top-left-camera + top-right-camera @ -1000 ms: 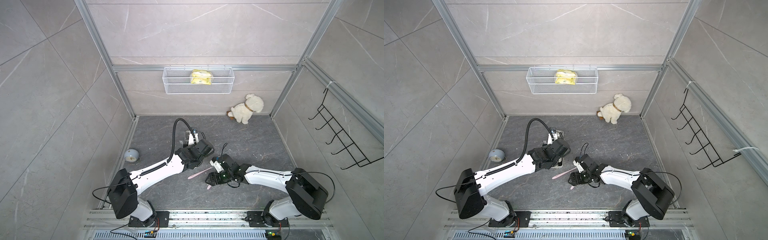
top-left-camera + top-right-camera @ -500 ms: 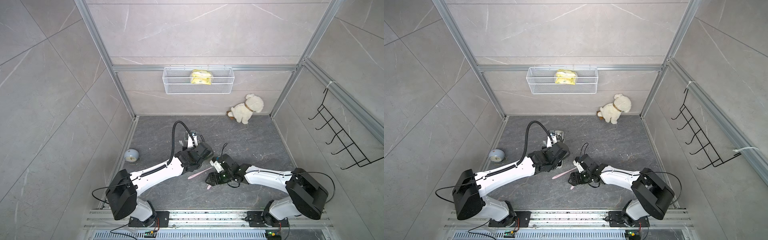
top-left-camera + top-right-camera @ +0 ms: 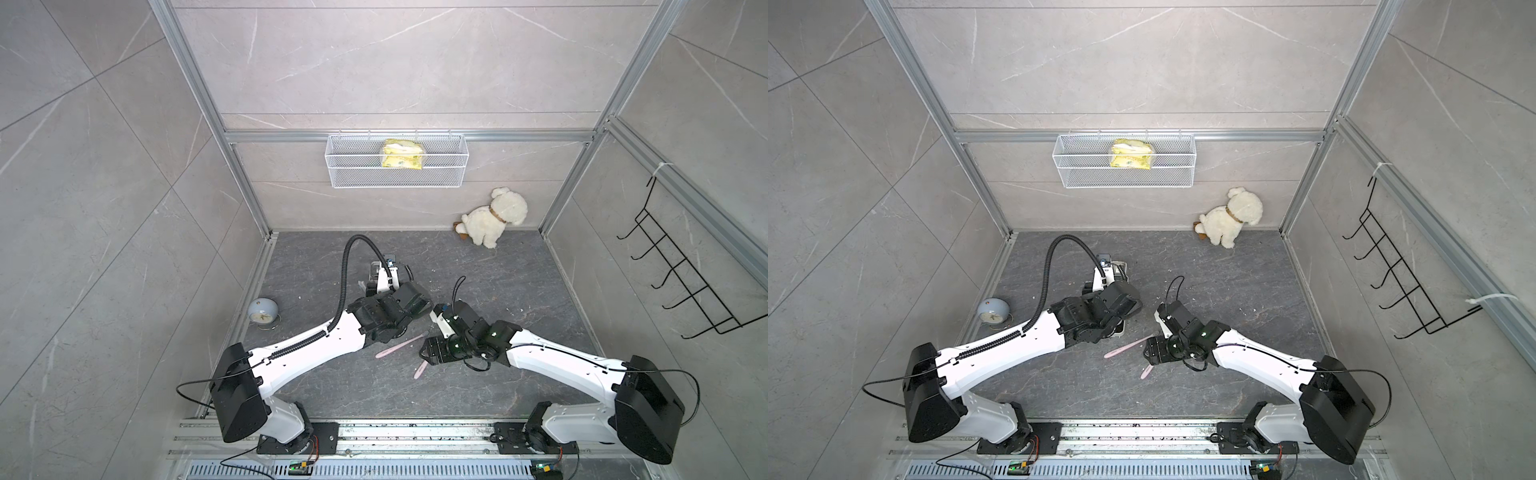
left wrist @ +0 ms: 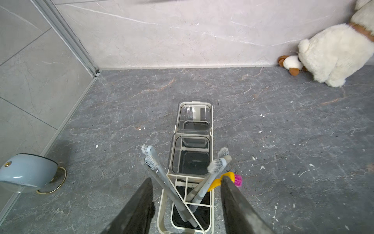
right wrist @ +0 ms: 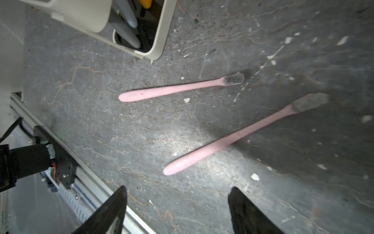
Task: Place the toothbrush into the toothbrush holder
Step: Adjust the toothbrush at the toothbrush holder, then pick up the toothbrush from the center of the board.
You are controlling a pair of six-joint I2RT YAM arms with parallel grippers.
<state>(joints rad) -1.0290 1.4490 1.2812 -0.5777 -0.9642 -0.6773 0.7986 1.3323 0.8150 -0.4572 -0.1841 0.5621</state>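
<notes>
Toothbrush holder [image 3: 375,272]: in both top views mostly under the left arm [image 3: 316,345]; only its far cup end shows, mid-frame.
Lower pink toothbrush [image 3: 420,369]: head end hidden beneath the right arm [image 3: 552,353]; its bristles are smeared in the right wrist view.
Yellow toothbrush [image 4: 237,180]: handle partly behind one of the jaws.
Plush dog [image 4: 334,52]: head cut off by the frame edge in the left wrist view.
Alarm clock [image 4: 26,172]: cut by the edge, and its dial is too small to read in the top views.
Yellow packet [image 3: 402,154]: print illegible.
</notes>
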